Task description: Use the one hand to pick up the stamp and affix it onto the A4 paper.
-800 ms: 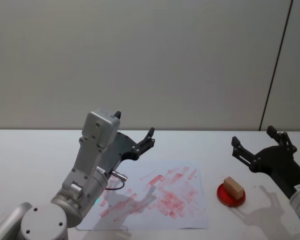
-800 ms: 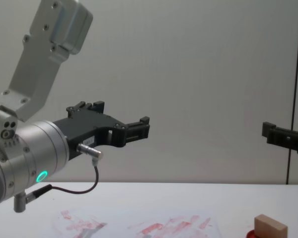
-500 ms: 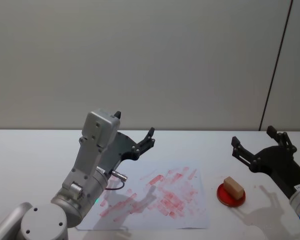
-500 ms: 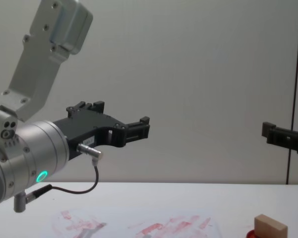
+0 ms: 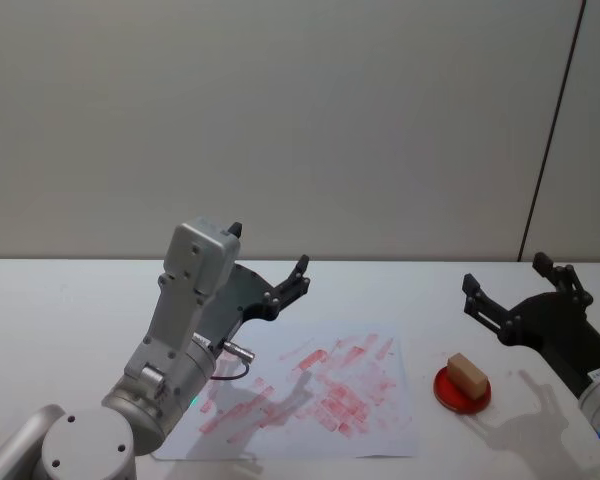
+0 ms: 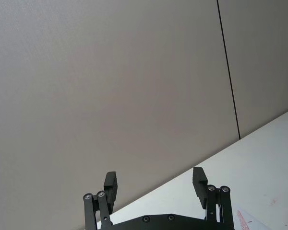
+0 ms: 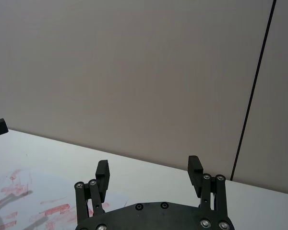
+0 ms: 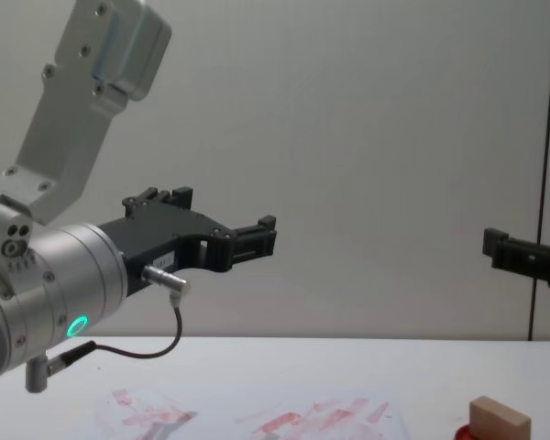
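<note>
The stamp (image 5: 467,373) is a pale wooden block resting on a round red pad (image 5: 462,391), to the right of the A4 paper (image 5: 310,395). The paper lies flat and is smeared with red ink. My right gripper (image 5: 515,278) hovers open above and just behind the stamp, holding nothing; its two fingers stand apart in the right wrist view (image 7: 149,166). My left gripper (image 5: 270,250) is raised over the paper's far left part, open and empty (image 6: 154,176). In the chest view the stamp (image 8: 500,423) sits at the bottom right, below the right gripper (image 8: 509,246).
The white table (image 5: 60,300) runs back to a plain grey wall. The silver left arm (image 8: 64,293), with a green ring light and a dangling cable, looms over the paper's left side. Bare table lies right of the red pad.
</note>
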Available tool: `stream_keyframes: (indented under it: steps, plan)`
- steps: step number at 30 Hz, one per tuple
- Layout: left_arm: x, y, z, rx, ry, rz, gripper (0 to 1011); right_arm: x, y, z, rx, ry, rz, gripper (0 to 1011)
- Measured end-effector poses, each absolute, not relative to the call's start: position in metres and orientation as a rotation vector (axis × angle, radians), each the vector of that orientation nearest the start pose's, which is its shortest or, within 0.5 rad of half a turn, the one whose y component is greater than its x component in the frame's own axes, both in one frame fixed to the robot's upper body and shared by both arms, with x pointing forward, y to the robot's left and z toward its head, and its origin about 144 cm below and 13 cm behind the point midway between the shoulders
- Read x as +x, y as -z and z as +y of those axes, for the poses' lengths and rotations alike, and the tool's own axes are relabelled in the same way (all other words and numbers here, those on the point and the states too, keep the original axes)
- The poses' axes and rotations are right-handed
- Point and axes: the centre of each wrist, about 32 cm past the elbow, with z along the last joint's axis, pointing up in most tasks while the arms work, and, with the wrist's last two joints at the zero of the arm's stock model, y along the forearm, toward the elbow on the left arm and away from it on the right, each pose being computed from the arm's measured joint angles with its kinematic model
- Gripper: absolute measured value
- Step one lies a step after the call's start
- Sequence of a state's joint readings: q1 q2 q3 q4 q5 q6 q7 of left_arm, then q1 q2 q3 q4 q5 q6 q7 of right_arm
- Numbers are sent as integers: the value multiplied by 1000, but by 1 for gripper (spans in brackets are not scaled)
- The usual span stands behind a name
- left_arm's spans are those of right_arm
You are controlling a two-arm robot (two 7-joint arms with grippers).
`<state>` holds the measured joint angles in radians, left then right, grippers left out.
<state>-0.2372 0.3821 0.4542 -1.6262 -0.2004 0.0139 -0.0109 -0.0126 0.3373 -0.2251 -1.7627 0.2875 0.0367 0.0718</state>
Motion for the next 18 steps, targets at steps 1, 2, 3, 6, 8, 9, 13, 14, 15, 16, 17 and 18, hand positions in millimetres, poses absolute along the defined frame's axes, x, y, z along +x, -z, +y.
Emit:
stream_keyframes:
  steps: [1,2,3,6,8,9,13,14,15,16,17,18]
  plan:
    - [492,-1204,198,61,-1124,-268,1002,444,-1188,-238,21,1225,-71,1001]
    - [492,-1204,198,61,-1124,-268,1002,445,-1188,-238,18,1224,-69,1001]
    - [492,-1204,198,61,-1124,-268,1002,445,-1187,-239,12,1220,-66,1001]
    - [492,-1204,198,61,-1124,-268,1003,448,-1186,-242,-4,1210,-58,1001]
    - [492,-1204,198,61,-1124,-268,1003,449,-1185,-243,-14,1202,-54,1001]
    - [492,-1204,198,61,-1124,-268,1002,450,-1184,-245,-24,1194,-49,1001]
    - [492,-1204,198,61,-1124,-268,1003,453,-1182,-249,-52,1170,-40,1001]
    - [492,-1204,198,61,-1124,-268,1002,453,-1181,-250,-59,1166,-38,1001]
    - [492,-1204,198,61,-1124,-268,1002,454,-1180,-251,-67,1159,-36,1001]
    - [492,-1204,198,61,-1124,-268,1002,455,-1178,-254,-80,1151,-31,1001]
    - [492,-1204,198,61,-1124,-268,1003,455,-1178,-254,-85,1147,-28,1001]
    - [492,-1204,198,61,-1124,-268,1003,456,-1177,-255,-93,1143,-26,1001]
